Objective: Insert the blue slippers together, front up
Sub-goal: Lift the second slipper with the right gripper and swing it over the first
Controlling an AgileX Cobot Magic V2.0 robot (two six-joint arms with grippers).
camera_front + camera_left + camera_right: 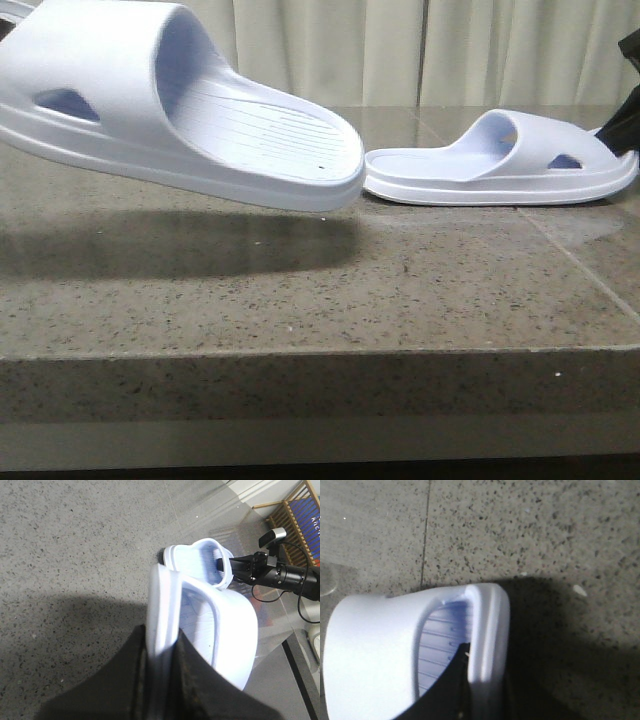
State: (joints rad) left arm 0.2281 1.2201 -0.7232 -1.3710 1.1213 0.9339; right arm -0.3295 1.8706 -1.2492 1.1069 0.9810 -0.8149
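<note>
One blue slipper hangs tilted above the table's left side, heel end toward the middle, and casts a shadow below. My left gripper is shut on its sole edge; the gripper itself does not show in the front view. The other blue slipper lies flat on the table at the right, and also shows in the left wrist view. My right gripper is shut on this slipper's toe-end rim, one finger inside the strap. Its black body is at the right edge.
The stone table has its front edge close to the camera. Pale curtains hang behind. In the left wrist view the right arm reaches in, and a wooden rack stands beyond the table.
</note>
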